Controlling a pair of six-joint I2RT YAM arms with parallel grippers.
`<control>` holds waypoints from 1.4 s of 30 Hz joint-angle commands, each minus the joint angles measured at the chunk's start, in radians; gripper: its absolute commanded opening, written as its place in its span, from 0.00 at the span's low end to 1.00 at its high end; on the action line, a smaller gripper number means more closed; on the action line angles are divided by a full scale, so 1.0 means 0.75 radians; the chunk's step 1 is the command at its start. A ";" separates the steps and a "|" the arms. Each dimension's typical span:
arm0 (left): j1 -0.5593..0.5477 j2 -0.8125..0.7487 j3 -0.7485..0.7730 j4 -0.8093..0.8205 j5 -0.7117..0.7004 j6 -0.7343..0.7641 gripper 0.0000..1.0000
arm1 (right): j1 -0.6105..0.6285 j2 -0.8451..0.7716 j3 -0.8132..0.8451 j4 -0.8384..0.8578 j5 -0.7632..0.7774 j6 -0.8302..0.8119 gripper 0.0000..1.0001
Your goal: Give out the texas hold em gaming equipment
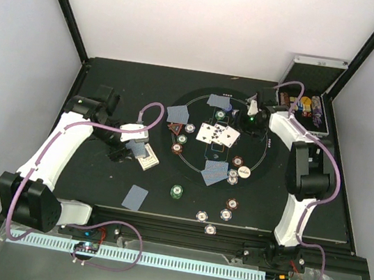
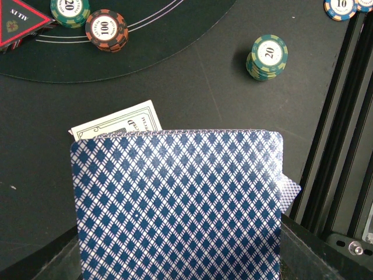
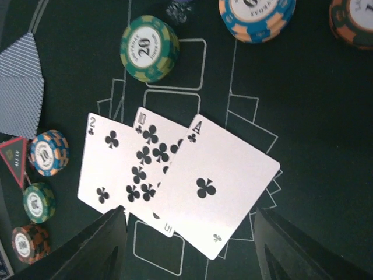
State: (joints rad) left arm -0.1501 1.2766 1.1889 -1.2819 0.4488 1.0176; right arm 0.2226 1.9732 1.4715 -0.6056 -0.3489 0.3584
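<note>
My left gripper (image 1: 141, 152) is shut on a stack of blue-backed playing cards (image 2: 175, 204), which fills the lower left wrist view and hides the jaws. A banknote-like paper (image 2: 125, 122) pokes out behind the stack. My right gripper (image 1: 250, 116) is open and empty just above three face-up club cards (image 3: 175, 181) at the mat's middle; its fingers (image 3: 99, 248) straddle their near edge. Face-down cards lie at the mat's front (image 1: 214, 172) and off the mat (image 1: 137, 197). A white button (image 1: 244, 170), a red triangular marker (image 3: 16, 160) and chips (image 1: 176, 192) lie around.
The round black mat (image 1: 189, 175) sits mid-table. A silver case (image 1: 310, 102) with chip rolls stands open at the back right. Several chips (image 1: 226, 214) lie near the front edge. A green 20 chip stack (image 2: 267, 56) is just in front of the mat.
</note>
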 commanded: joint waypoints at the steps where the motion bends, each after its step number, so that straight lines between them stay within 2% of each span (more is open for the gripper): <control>1: 0.010 -0.005 0.020 0.009 0.017 0.013 0.02 | -0.010 0.004 -0.073 0.043 0.024 0.020 0.62; 18: 0.010 -0.002 0.046 -0.001 0.025 0.009 0.01 | -0.010 0.093 -0.119 0.104 -0.011 0.043 0.62; 32: 0.008 -0.002 0.051 -0.005 0.023 0.014 0.02 | -0.010 0.190 0.000 0.097 -0.050 0.068 0.62; 36: 0.010 -0.003 0.048 -0.003 0.019 0.015 0.02 | -0.011 0.179 0.049 0.042 -0.014 0.047 0.62; 42: 0.010 -0.004 0.045 -0.003 0.026 0.014 0.02 | -0.009 0.062 0.000 0.072 -0.044 0.057 0.62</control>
State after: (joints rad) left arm -0.1501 1.2766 1.1889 -1.2823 0.4488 1.0176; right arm 0.2173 2.0953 1.4822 -0.5594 -0.3676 0.3985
